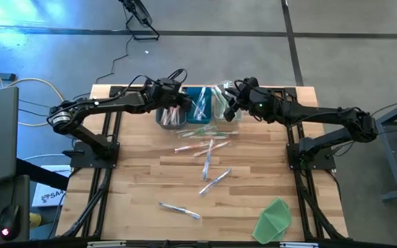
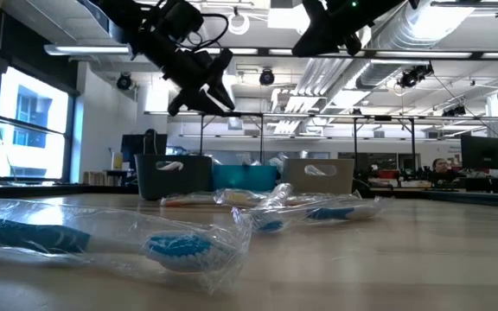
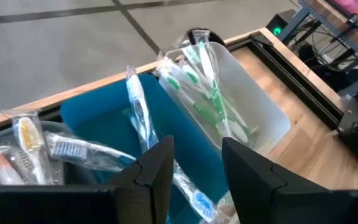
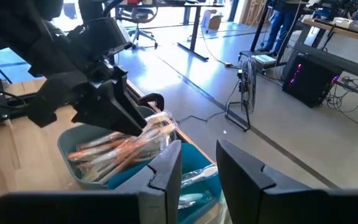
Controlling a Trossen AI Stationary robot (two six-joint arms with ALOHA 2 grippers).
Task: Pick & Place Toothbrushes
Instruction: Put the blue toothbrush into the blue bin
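Wrapped toothbrushes lie loose on the wood table, several near its middle [image 1: 200, 146], two more [image 1: 216, 180] and one toward the near edge [image 1: 180, 210]. Three bins stand at the far edge. The grey bin [image 1: 169, 117] holds orange ones [image 4: 114, 152], the blue bin [image 3: 98, 118] blue ones [image 3: 138, 112], the clear bin [image 3: 260, 118] green ones [image 3: 207, 93]. My left gripper [image 3: 194, 168] hovers open and empty above the blue bin. My right gripper [image 4: 197, 168] hangs open and empty above the clear bin [image 1: 224, 103].
A folded green cloth [image 1: 274, 219] lies at the table's near right corner. The two arms come close to each other over the bins [image 1: 205, 100]. Bare wood shows on the table's left part [image 1: 133, 179]. Black frame rails [image 3: 291, 68] run along the table's edge.
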